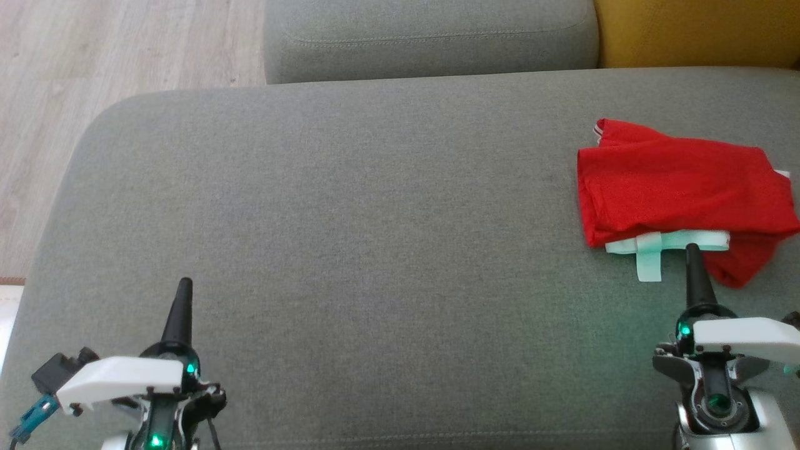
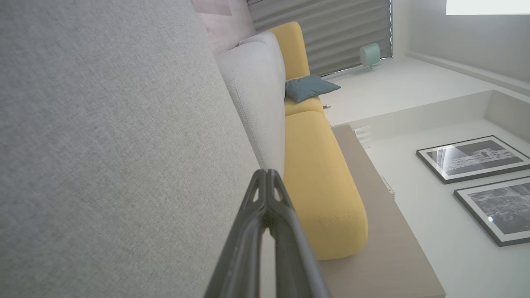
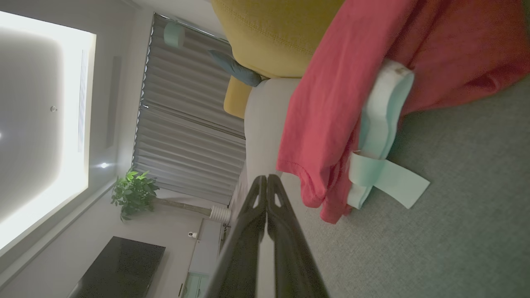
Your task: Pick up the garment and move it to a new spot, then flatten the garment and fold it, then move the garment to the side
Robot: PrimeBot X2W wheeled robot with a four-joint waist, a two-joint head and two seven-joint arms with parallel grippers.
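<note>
A red garment (image 1: 681, 187) with a pale mint band lies folded at the right of the grey sofa seat (image 1: 375, 237). In the right wrist view the garment (image 3: 364, 82) sits just beyond and to the right of my fingers. My right gripper (image 1: 692, 250) is shut and empty, its tip just at the garment's near edge by the mint band; the same right gripper (image 3: 267, 179) shows its fingers pressed together. My left gripper (image 1: 184, 284) is shut, hovering over bare cushion at the lower left, and the left gripper (image 2: 267, 173) holds nothing.
A grey back cushion (image 1: 431, 37) and a yellow cushion (image 1: 694, 31) lie behind the seat. Wooden floor (image 1: 94, 62) lies beyond the seat's rounded left edge. The wide middle of the seat is bare fabric.
</note>
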